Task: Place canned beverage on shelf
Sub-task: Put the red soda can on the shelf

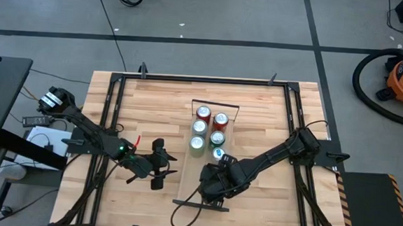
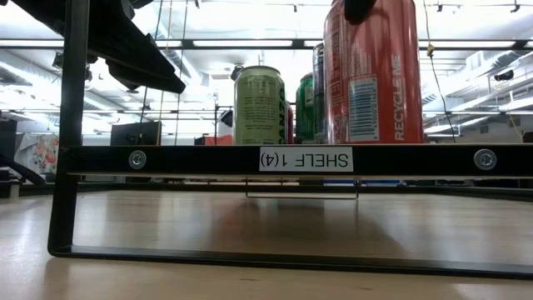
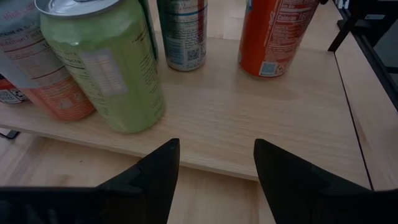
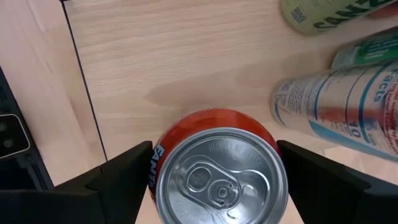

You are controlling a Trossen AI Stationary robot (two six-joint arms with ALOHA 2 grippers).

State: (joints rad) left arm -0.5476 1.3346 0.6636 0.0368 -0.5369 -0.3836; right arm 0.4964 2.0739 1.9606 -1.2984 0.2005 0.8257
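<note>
my right arm reaches low over the shelf point(image 1: 209, 166), my right gripper point(image 4: 214, 163) clasping an upright orange can point(image 4: 214, 171) by its sides. bare plank lies around it; other cans point(image 1: 207, 131) stand farther along. my left gripper point(image 3: 214, 165) waits beside the shelf's edge, fingers apart, empty.

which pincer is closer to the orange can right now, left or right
Right. The right pincer straddles the orange can from above on the shelf. The left pincer waits beside the shelf, empty.
</note>
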